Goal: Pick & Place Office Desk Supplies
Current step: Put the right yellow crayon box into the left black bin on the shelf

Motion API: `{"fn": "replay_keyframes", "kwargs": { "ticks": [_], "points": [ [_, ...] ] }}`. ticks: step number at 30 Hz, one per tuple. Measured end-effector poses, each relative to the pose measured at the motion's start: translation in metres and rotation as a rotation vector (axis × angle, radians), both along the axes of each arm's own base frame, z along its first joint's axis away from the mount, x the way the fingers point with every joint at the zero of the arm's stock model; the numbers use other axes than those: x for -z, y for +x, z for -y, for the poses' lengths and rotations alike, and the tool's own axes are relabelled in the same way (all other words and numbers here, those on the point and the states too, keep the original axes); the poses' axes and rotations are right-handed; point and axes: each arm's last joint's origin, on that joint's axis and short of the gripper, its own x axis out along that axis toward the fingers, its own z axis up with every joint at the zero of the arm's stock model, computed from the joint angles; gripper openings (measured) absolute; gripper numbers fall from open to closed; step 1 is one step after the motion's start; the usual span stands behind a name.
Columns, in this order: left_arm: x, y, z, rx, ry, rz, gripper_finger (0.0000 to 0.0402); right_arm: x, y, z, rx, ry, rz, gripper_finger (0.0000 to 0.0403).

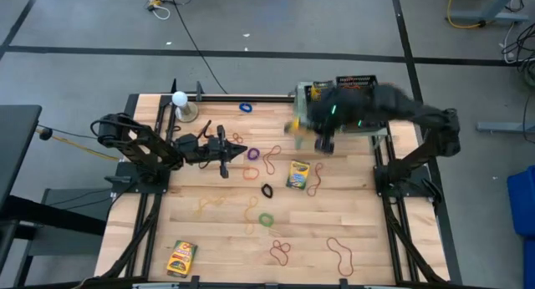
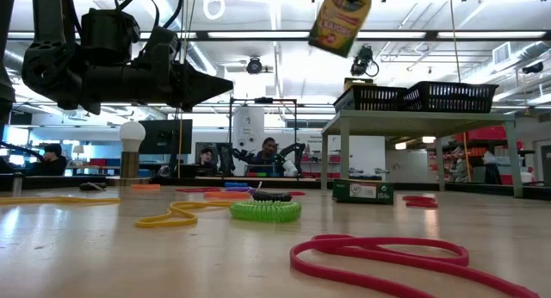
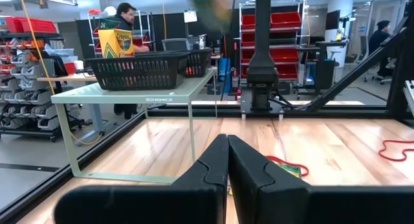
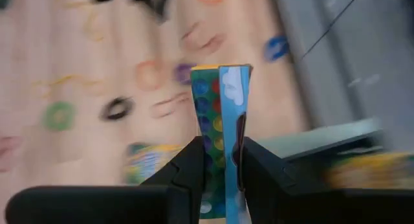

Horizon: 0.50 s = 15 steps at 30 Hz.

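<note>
Several rubber bands lie scattered on the wooden table, among them a green one (image 1: pixel 266 219) and a red one (image 2: pixel 387 251). One crayon box (image 1: pixel 298 174) lies flat at mid-table and another (image 1: pixel 181 257) near the front left. A third crayon box (image 2: pixel 337 21) hangs high above the table, with my right gripper (image 4: pixel 221 162) shut on it, near the black baskets (image 1: pixel 355 84) at the far right. One basket (image 3: pixel 139 70) has a crayon box (image 3: pixel 115 41) standing in it. My left gripper (image 1: pixel 224 151) hovers shut at the table's left, holding nothing. My right gripper pinches the crayon box's two broad faces (image 4: pixel 220 149) between its two fingers, with a narrow side toward the wrist camera. The fingers slant down from above. The box sticks out past the fingertips, tilted (image 2: pixel 337 21) and lifted well clear of the table.
A white ball on a small stand (image 1: pixel 179 98) sits at the far left. The baskets rest on a pale green raised stand (image 3: pixel 129 98) at the far right. Black frame rails run along both sides of the table. People sit in the room beyond.
</note>
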Motion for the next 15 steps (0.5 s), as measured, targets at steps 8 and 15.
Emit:
{"fn": "replay_keyframes", "kwargs": {
  "ticks": [8, 15],
  "points": [
    [0.000, 0.000, 0.000, 0.000, 0.000, -0.003, 0.0010, -0.019, -0.037, 0.069, -0.016, -0.201, -0.128, 0.0081],
    [0.000, 0.000, 0.000, 0.000, -0.001, -0.003, 0.0010, 0.000, -0.044, 0.101, -0.007, -0.164, -0.243, 0.0081]
  ]
}}
